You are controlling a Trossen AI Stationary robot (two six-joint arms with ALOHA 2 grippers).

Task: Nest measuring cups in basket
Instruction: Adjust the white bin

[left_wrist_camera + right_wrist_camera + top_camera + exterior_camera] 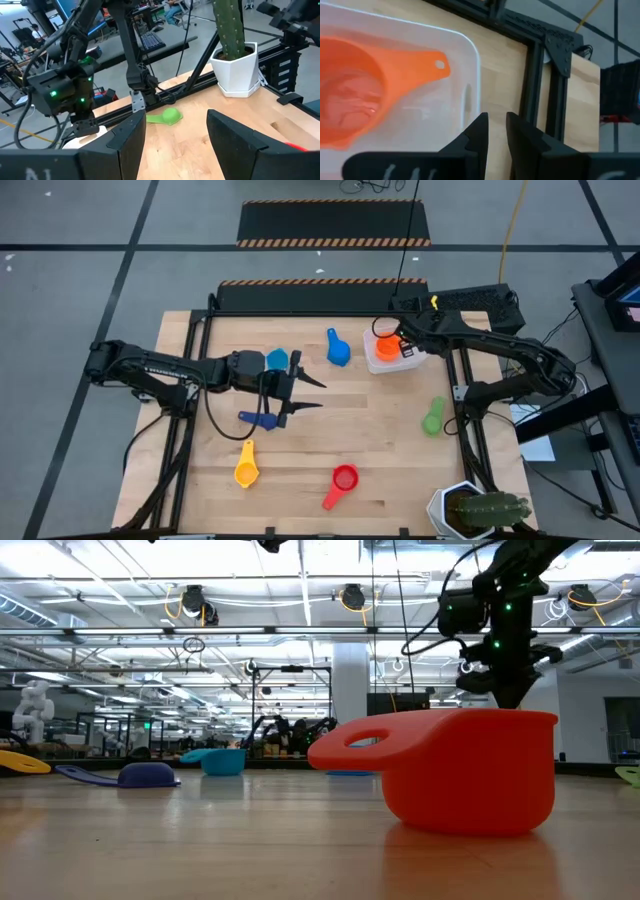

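The white basket (405, 363) stands at the table's far right with the orange cup (384, 348) lying in it, handle (427, 65) toward one wall (471, 60). My right gripper (408, 347) (496, 122) hovers over the basket's edge, open by a narrow gap and empty. My left gripper (320, 395) (176, 116) is half open and empty above mid-table, pointing right. The light blue cup (277, 360) and the navy cup (260, 418) lie beside it. The blue (337, 348), green (432, 418), yellow (246, 466) and red (343, 479) cups rest on the wood.
A white pot with a cactus (476, 510) stands at the near right corner. Black frame rails (466, 395) run along the table's right side, next to the green cup. In the low view the red cup (470, 770) fills the foreground.
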